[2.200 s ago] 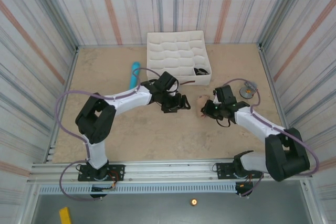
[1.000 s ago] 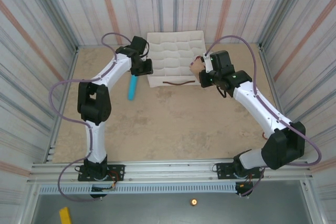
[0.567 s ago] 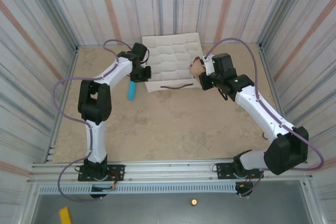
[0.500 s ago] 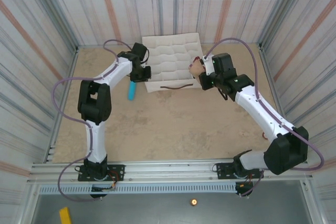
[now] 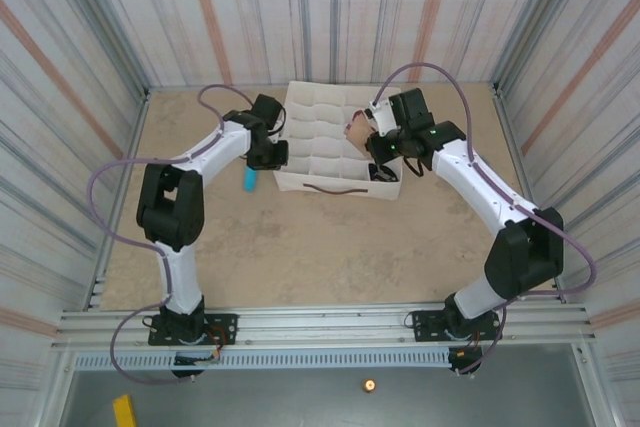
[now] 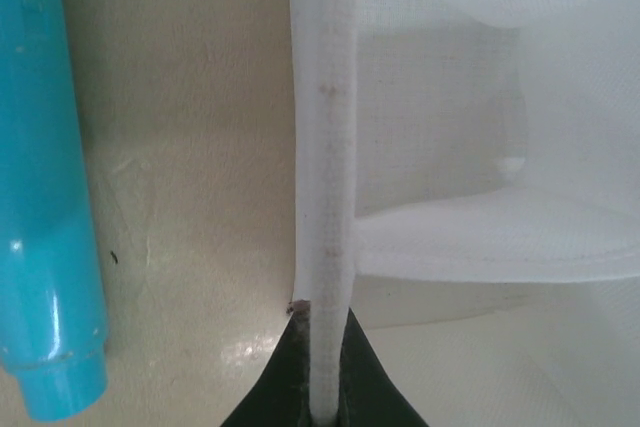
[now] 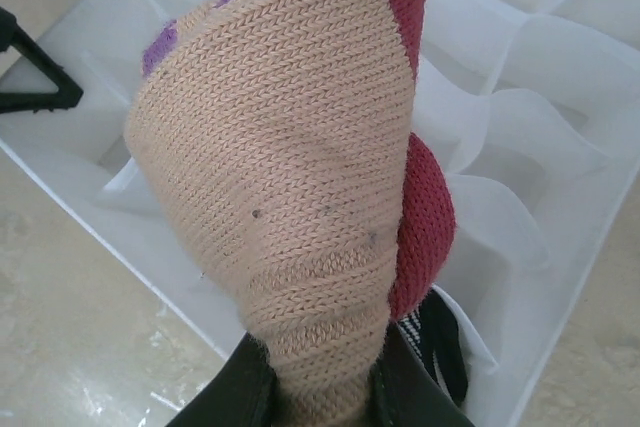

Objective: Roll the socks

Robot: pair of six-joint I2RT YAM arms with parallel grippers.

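Observation:
The beige sock [image 7: 290,167], bunched into a roll with maroon patches and a bit of purple cuff, is clamped in my right gripper [image 7: 325,387], which is shut on it. From above, the beige sock [image 5: 357,129] hangs over the white organizer's [image 5: 300,183] compartments, with my right gripper [image 5: 373,139] beside it. The black sock [image 7: 440,347] with white stripes lies in a near-corner compartment [image 5: 383,174]. My left gripper [image 6: 322,357] is shut on the organizer's thin left wall [image 6: 325,147], seen from above at the box's left side [image 5: 272,152].
A light-blue cylinder [image 5: 249,178] lies on the tan table just left of the organizer, close to my left gripper [image 6: 45,197]. A dark handle [image 5: 322,187] marks the box's front wall. Striped walls enclose the table on three sides.
My left jaws have closed on the organizer's left wall. The organizer has shifted and turned, its compartments now facing up. My right gripper has lifted the beige sock over the compartments.

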